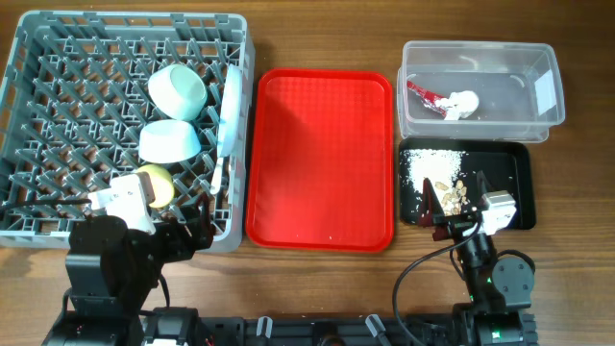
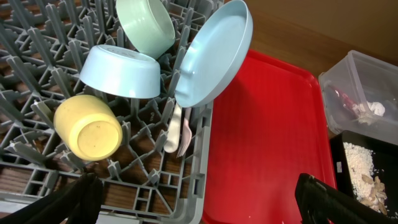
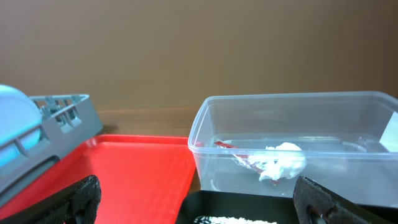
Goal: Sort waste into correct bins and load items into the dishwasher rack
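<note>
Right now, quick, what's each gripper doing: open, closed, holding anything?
Left gripper: open, jaws wide apart, holding nothing.
Right gripper: open, jaws wide apart, holding nothing.

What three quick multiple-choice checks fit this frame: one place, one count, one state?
1. The tissue ball lies in: A) black tray B) clear tub C) red tray.
2. Pale bowls in the rack: A) one B) two C) three.
3. The left claw is: A) open, empty B) shut on the cup C) shut on the fork.
Answers: 1 B, it shows through the tub's wall beside the wrapper. 2 B, both lean among the pegs. 3 A, its fingers stand wide apart, nothing between.
</note>
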Controlling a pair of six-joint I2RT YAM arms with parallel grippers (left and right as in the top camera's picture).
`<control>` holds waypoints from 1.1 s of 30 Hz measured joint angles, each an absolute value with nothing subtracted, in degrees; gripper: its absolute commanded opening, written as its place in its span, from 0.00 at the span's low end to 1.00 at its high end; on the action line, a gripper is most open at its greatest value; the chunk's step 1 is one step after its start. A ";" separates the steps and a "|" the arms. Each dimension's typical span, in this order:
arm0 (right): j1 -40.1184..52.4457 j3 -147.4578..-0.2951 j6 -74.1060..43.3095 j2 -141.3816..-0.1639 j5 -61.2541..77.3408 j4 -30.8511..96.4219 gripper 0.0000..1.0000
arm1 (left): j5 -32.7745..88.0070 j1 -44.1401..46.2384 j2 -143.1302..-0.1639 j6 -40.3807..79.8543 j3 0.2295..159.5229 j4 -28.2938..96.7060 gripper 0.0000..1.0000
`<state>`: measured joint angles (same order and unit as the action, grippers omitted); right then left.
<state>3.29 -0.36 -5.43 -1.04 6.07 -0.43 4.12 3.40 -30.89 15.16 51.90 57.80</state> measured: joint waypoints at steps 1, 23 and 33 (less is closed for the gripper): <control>3.29 -0.36 -4.14 -1.04 6.24 -0.43 1.00 | 4.12 3.40 -30.89 15.16 51.90 57.80 1.00; 3.31 -0.36 -5.98 -0.99 6.44 -0.40 0.99 | 4.12 3.40 -30.89 15.16 51.90 57.80 1.00; 3.29 -0.36 -5.98 -0.99 6.44 -0.43 1.00 | 4.10 3.40 -30.46 15.14 51.90 59.35 1.00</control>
